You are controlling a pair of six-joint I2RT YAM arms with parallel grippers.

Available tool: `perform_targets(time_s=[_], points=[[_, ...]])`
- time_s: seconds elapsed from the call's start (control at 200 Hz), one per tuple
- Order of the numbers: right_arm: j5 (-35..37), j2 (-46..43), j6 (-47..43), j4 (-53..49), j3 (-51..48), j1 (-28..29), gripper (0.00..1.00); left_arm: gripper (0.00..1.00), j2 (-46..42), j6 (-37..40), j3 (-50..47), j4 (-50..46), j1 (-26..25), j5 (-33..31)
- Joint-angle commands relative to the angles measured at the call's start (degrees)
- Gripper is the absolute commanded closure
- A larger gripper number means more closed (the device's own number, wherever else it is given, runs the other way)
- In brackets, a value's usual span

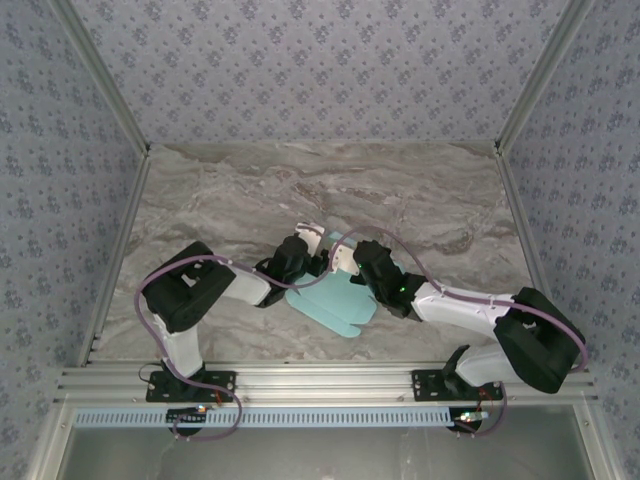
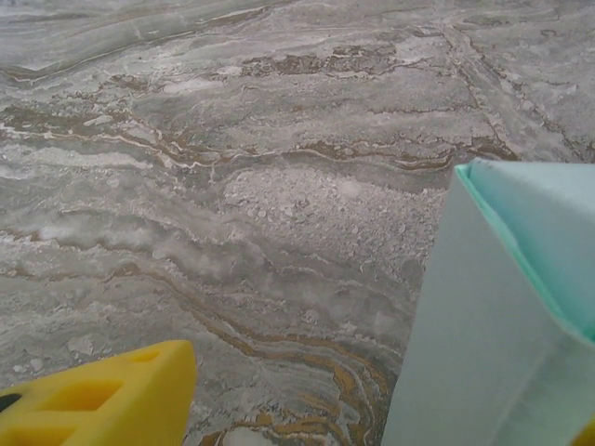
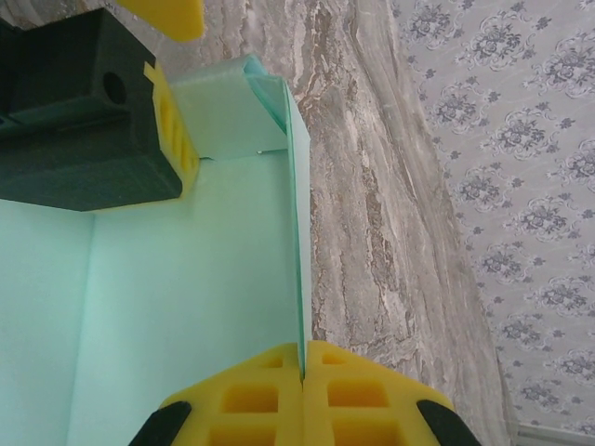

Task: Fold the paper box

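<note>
Right gripper (image 3: 302,358) clamps a raised wall of the paper box (image 3: 186,307), left gripper (image 1: 312,238) spread open alongside, so you'd tuck the end flap (image 3: 223,111) next.

Both your arms bend in toward the middle, and their tips almost meet. Your left gripper (image 1: 311,236) has its fingers (image 2: 93,401) wide apart. Your right gripper (image 3: 303,358) pinches tight on the paper box (image 3: 186,297).

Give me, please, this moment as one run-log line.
box part-folded, one side upright | right pincer shut on box edge | left pincer open beside box
</note>
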Motion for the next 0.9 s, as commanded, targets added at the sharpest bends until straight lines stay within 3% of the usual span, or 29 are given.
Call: perform_targets(time_s=[0.0,0.44,0.65,0.894], points=[[2.30,-0.15,0.93,-0.46,1.59,-0.84,1.00,0.35,-0.52,0.52,-1.90,-4.66,1.40,-1.79],[2.39,0.70,0.88,-0.91,2.65,-0.84,1.00,0.31,-1.67,0.71,-3.32,-4.02,1.38,1.82],[1.68,0.70,1.08,-0.90,2.65,-0.81,1.00,0.42,-0.61,0.31,-1.10,-5.94,1.51,-0.35],[1.30,0.79,2.66,-1.24,2.39,0.17,1.00,0.55,0.72,-6.12,1.81,-9.50,1.39,-8.79]])
